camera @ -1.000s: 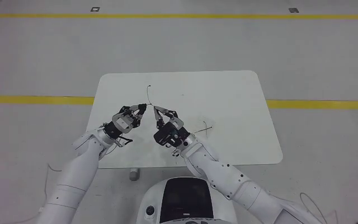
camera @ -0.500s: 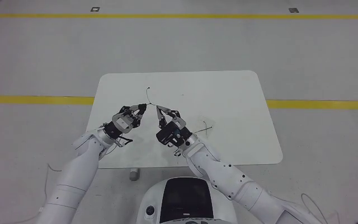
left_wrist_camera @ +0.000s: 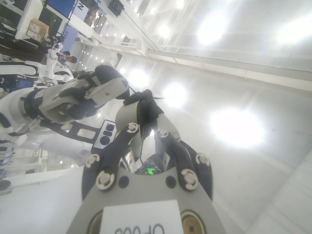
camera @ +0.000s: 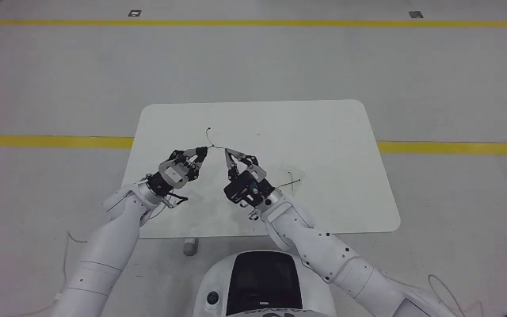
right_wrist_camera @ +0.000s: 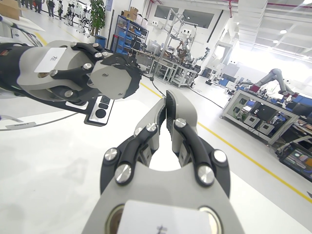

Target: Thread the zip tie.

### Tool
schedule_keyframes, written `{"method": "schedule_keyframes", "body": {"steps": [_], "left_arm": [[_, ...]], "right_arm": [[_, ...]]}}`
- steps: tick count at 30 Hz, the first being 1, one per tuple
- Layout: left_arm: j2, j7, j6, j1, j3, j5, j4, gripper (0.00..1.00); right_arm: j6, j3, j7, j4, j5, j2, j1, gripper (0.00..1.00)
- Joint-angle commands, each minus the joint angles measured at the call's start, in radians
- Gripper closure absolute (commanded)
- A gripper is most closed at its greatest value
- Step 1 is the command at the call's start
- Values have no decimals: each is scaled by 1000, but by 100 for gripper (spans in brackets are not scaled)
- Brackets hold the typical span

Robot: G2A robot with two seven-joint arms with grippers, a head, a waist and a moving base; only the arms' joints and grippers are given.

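Black zip tie (camera: 215, 147) pinched between both jaws

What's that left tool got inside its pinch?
A thin black zip tie. The left tool is shut on it; its strand sticks out toward the right tool. The pinched stretch is hidden between the pads.

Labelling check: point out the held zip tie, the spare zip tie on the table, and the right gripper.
held zip tie (camera: 209, 139), top view, free strand beyond the grippers.
spare zip tie (camera: 293, 183), top view, middle of its strand.
right gripper (right_wrist_camera: 166, 97), right wrist view, between its shut fingertips.
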Motion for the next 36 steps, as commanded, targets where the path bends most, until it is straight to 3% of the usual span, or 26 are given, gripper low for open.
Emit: {"method": "schedule_keyframes", "body": {"steps": [1, 36], "left_arm": [[0, 0, 0, 0, 0, 0, 0, 100], [0, 0, 0, 0, 0, 0, 0, 100]], "right_arm": [[0, 2, 0, -1, 0, 1, -2, 100], [19, 41, 13, -30, 0, 24, -28, 100]]}}
